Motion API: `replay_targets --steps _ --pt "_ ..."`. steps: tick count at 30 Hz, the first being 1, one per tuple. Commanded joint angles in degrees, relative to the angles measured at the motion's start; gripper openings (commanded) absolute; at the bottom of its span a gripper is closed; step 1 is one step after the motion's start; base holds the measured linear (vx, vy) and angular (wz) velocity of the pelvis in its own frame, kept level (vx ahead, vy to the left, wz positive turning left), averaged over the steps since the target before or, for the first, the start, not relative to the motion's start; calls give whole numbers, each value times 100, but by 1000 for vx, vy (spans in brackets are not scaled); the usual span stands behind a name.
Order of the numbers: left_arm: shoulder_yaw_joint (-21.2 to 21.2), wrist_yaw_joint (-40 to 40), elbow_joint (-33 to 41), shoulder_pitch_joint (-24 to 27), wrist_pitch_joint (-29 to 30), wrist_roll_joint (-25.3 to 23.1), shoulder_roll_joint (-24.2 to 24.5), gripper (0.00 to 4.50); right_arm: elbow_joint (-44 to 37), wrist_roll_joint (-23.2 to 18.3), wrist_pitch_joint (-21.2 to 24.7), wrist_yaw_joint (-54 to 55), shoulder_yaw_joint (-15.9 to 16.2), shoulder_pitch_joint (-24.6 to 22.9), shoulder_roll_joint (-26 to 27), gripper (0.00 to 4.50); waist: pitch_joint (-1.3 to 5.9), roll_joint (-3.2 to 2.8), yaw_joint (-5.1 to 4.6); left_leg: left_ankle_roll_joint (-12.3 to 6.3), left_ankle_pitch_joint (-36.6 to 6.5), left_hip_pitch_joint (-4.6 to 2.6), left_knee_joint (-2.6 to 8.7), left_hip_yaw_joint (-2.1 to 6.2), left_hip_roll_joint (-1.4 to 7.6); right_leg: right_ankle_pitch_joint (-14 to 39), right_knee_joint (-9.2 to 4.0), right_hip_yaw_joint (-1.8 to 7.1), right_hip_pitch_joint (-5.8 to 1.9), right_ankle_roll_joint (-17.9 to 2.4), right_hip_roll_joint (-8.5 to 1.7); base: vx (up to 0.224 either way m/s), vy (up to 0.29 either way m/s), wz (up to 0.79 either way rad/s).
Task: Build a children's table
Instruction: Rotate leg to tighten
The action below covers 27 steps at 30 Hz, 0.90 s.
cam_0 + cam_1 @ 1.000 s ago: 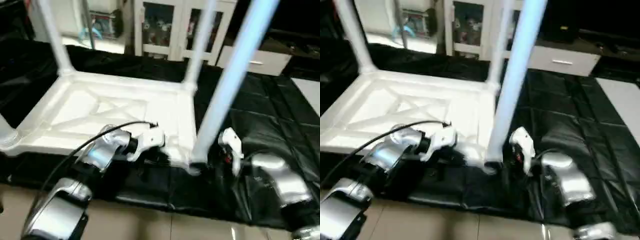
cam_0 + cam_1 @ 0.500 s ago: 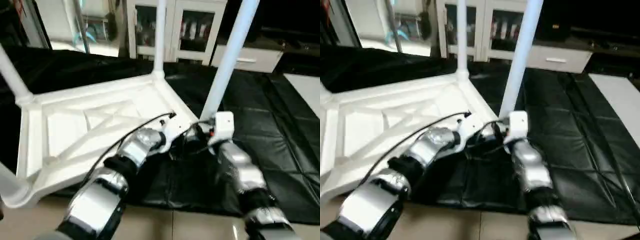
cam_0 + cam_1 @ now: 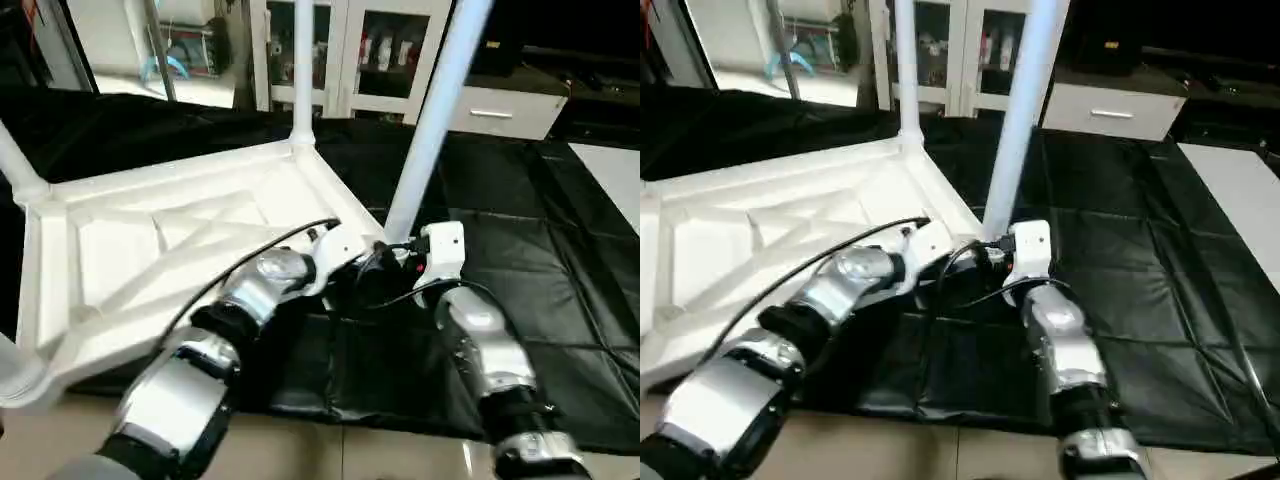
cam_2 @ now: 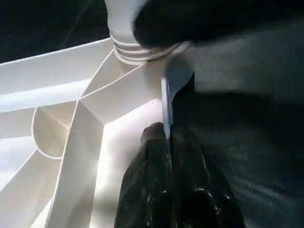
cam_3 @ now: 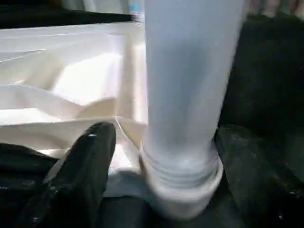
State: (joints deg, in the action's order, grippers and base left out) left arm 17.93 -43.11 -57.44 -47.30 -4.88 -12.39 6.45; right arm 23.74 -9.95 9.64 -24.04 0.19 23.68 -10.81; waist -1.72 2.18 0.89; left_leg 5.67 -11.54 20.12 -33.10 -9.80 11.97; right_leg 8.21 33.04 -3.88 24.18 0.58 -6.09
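From the left eye view, the children's table [image 3: 170,250] lies upside down on a black sheet over a raised work table, X-ribbed underside up, with white legs rising from its corner sockets. The nearest leg [image 3: 430,120] stands at the corner closest to the robot, and both arms meet at its foot. The left tool [image 3: 352,262] sits against the tabletop rim just beside that corner; the right tool [image 3: 405,262] reaches to the base of the leg from the other side.

The right eye view gives the same layout: the far leg [image 3: 907,65] upright in the far corner, the near leg slightly tilted, white cabinets [image 3: 940,50] behind.

In the left wrist view, the left tool's black fingers [image 4: 159,185] are pressed together on the thin rim edge of the tabletop, with the ribbed leg end [image 4: 137,47] seated in its socket just beyond.

In the right wrist view, the right tool's fingers [image 5: 85,166] stand wide apart on either side of the leg's ribbed base; whether they touch it I cannot tell.

The plastic looks light, stiff and smooth, so likely slippery. The leg is best taken low, near the ribbed end, where a push drives straight into the socket; gripped higher, the long tube would probably lever and tip the tabletop.
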Motion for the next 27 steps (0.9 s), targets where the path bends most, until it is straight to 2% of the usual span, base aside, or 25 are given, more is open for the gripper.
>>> replay_targets --steps 1,2,3,5,6,8,9,10,12,13,14,18,21,22,25,27 --pt "90 -666 161 259 -215 174 130 0 -334 -78 308 -547 75 -77 -322 390 308 90 65 -670 -1028 62 374 -51 59 1310 -331 155 -367 -1220 -143 0 0 0" --pt "151 -1018 275 348 -274 219 237 0 -432 -108 406 -853 146 -115 -514 404 300 76 95 -701 -963 49 365 -78 60 1202 -317 172 -341 -1296 -145 0 0 0" --pt "151 -1018 275 348 -274 219 237 0 -432 -108 406 -853 146 -115 -514 413 304 73 120 -701 -973 41 368 -73 63 1212 -313 166 -356 -1311 -151 0 0 0" --pt "337 -2255 744 687 -141 470 591 0 -836 -263 588 -2025 414 -318 -1177 424 291 57 156 -676 -1055 23 381 -76 88 1260 -309 174 -345 -1350 -160 0 0 0" --pt "337 -2255 744 687 -141 470 591 0 -836 -263 588 -2025 414 -318 -1177 424 286 72 162 -655 -1096 34 381 -81 98 1245 -307 186 -350 -1366 -164 0 0 0" --pt "428 -2863 984 871 -171 618 788 0 -1245 -329 572 -3081 753 -642 -1838 434 277 65 173 -613 -1247 21 393 -80 103 1385 -320 182 -333 -1348 -163 0 0 0" --pt "436 -2990 1055 911 -131 661 815 0 -1325 -353 585 -3264 817 -705 -1961 444 268 49 179 -593 -1335 18 403 -77 103 1468 -331 181 -332 -1325 -159 0 0 0" --pt "472 -3271 1238 993 5 765 864 0 -1460 -417 660 -3599 938 -822 -2186 444 244 64 226 -573 -1490 -7 418 -73 134 1618 -343 191 -340 -1275 -165 0 0 0" --pt "561 -3835 1707 1173 341 978 957 0 -1725 -532 741 -4173 1151 -1022 -2519 444 245 73 249 -534 -1571 9 428 -68 140 1744 -345 206 -329 -1257 -188 0 0 0" --pt "561 -3835 1707 1173 341 978 957 0 -1725 -532 741 -4173 1151 -1022 -2519 444 245 73 249 -534 -1571 9 428 -68 140 1744 -345 206 -329 -1257 -188 0 0 0" --pt "601 -3900 1896 1231 419 977 1017 0 -1858 -664 976 -4321 1190 -1047 -2547 444 245 80 241 -493 -1595 8 430 -70 128 1860 -360 200 -314 -1217 -181 0 0 0" --pt "605 -3832 1936 1275 366 912 1032 0 -1954 -734 1030 -4415 1284 -1040 -2421 444 242 61 261 -422 -1629 -26 429 -75 132 2034 -389 210 -269 -1144 -178 0 0 0" --pt "577 -3683 1846 1237 287 830 1015 0 -1947 -778 940 -4362 1317 -1017 -2259 444 248 61 259 -348 -1595 -6 436 -67 124 2013 -381 208 -280 -1112 -174 0 0 0" --pt "567 -3645 1853 1228 297 792 1024 0 -2003 -846 986 -4408 1342 -1033 -2243 444 254 41 261 -324 -1575 9 442 -55 121 1998 -372 206 -301 -1082 -175 0 0 0" --pt "571 -3656 1890 1228 345 761 1035 0 -2026 -829 1003 -4465 1381 -1052 -2247 444 261 55 255 -328 -1532 16 438 -54 117 1909 -363 204 -313 -1073 -174 0 0 0" --pt "603 -3674 1945 1220 407 723 1035 0 -1969 -746 1007 -4519 1425 -1056 -2264 444 264 -12 265 -309 -1552 12 439 -53 109 1830 -362 201 -319 -1095 -169 0 0 0"
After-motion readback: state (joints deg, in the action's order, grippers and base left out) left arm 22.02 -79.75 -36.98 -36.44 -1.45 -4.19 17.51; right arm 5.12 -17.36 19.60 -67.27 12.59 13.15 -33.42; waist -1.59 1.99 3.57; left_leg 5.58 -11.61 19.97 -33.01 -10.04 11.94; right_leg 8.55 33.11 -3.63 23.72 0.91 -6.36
